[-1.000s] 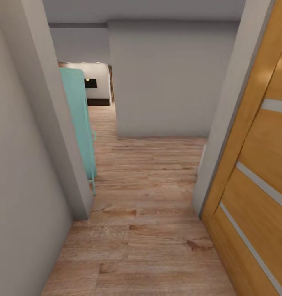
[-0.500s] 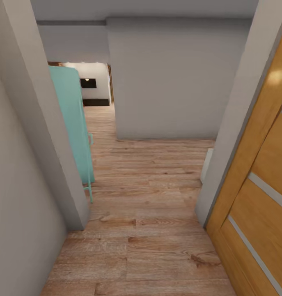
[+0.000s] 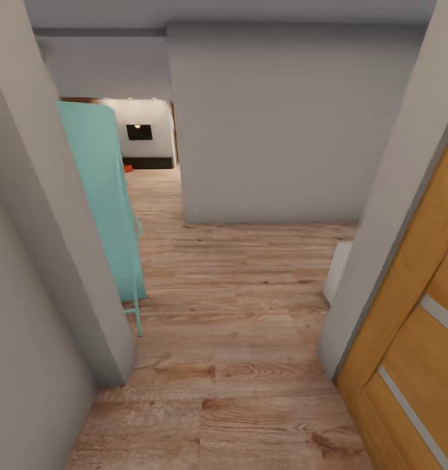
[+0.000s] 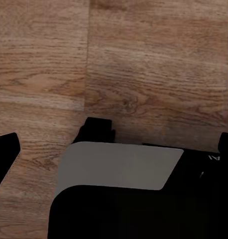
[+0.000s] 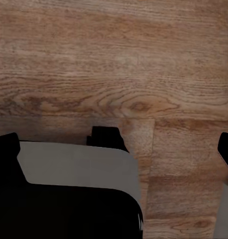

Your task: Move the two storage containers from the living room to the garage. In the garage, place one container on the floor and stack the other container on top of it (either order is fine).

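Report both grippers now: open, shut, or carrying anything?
Left gripper: fingertips spread wide, open, nothing between them, wood-plank floor below.
Right gripper: open, empty, above the same planks.

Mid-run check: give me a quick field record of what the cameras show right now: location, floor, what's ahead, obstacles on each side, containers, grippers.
location: narrow passage at a doorway
floor: light wood planks
ahead: grey wall; opening at far left into a lit room
left side: grey wall edge, teal panel just behind it
right side: orange-wood door with pale slits, standing open
containers: small orange spot in the far room, too small to identify
left gripper: fingertips at frame edges over planks, nothing between
right gripper: same, nothing between
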Available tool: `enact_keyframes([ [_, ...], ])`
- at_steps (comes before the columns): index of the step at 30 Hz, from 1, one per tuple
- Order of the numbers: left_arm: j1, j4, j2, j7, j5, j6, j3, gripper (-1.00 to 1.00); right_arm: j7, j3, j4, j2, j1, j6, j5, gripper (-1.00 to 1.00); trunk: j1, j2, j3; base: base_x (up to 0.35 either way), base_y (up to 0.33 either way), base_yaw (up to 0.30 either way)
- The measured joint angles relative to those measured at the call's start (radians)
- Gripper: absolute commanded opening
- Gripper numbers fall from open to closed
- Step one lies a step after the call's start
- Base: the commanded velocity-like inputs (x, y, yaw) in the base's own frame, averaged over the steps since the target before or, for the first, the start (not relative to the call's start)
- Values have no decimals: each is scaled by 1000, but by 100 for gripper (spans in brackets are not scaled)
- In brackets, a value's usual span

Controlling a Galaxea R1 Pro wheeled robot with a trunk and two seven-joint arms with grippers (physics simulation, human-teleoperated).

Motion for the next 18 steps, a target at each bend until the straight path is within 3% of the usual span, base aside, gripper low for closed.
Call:
enact_keyframes([
  [18, 1, -1, 2, 0, 3, 0, 0, 100, 0, 2, 0, -2, 0, -8, 2, 100, 0, 0, 0, 321, 0, 0],
])
